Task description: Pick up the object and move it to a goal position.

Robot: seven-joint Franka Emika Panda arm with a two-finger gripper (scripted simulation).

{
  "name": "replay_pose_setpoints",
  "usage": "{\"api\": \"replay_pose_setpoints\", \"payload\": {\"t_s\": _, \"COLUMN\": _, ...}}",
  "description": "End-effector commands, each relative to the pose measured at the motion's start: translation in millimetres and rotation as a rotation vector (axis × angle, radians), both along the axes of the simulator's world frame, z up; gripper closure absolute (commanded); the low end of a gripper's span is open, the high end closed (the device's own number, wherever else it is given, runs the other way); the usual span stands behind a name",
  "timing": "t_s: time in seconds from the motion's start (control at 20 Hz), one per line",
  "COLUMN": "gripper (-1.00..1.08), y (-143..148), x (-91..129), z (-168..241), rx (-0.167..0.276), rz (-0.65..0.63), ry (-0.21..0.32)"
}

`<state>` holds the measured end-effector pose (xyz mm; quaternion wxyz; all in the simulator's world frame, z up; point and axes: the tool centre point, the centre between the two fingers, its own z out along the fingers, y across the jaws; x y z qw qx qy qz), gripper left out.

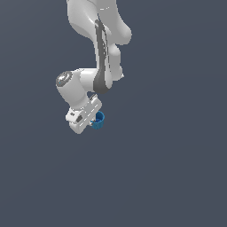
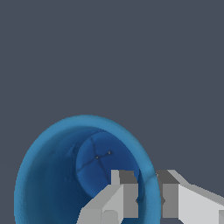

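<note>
The object [image 1: 99,119] is a small bright blue cup with a darker hollow inside. In the exterior view it sits at the tip of my white gripper [image 1: 94,122], which hangs tilted from the arm. The wrist view looks straight into the cup's mouth [image 2: 65,175], which fills much of the picture. One finger [image 2: 124,192] is inside the cup and the other finger [image 2: 175,197] is outside, so the two pinch the blue wall [image 2: 151,192] between them. My gripper [image 2: 148,194] is shut on the cup's rim.
A plain dark grey-blue ground [image 1: 168,168] spreads around the arm in both views. The white arm links [image 1: 104,40] come down from the upper middle of the exterior view. No goal marker shows.
</note>
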<state>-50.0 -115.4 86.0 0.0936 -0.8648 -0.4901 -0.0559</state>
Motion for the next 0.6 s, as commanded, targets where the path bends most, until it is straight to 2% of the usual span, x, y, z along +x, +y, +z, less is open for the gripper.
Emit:
{"api": "replay_pose_setpoints", "payload": {"t_s": 0.0, "gripper": 1.08, "y": 2.9, "x": -4.1, "z": 12.1, "rx": -0.001, "rz": 0.000, "ry": -0.003}}
{"api": "replay_pose_setpoints", "payload": {"t_s": 0.55, "gripper": 1.08, "y": 8.8, "x": -12.4, "z": 33.3, "rx": 0.000, "rz": 0.000, "ry": -0.003}}
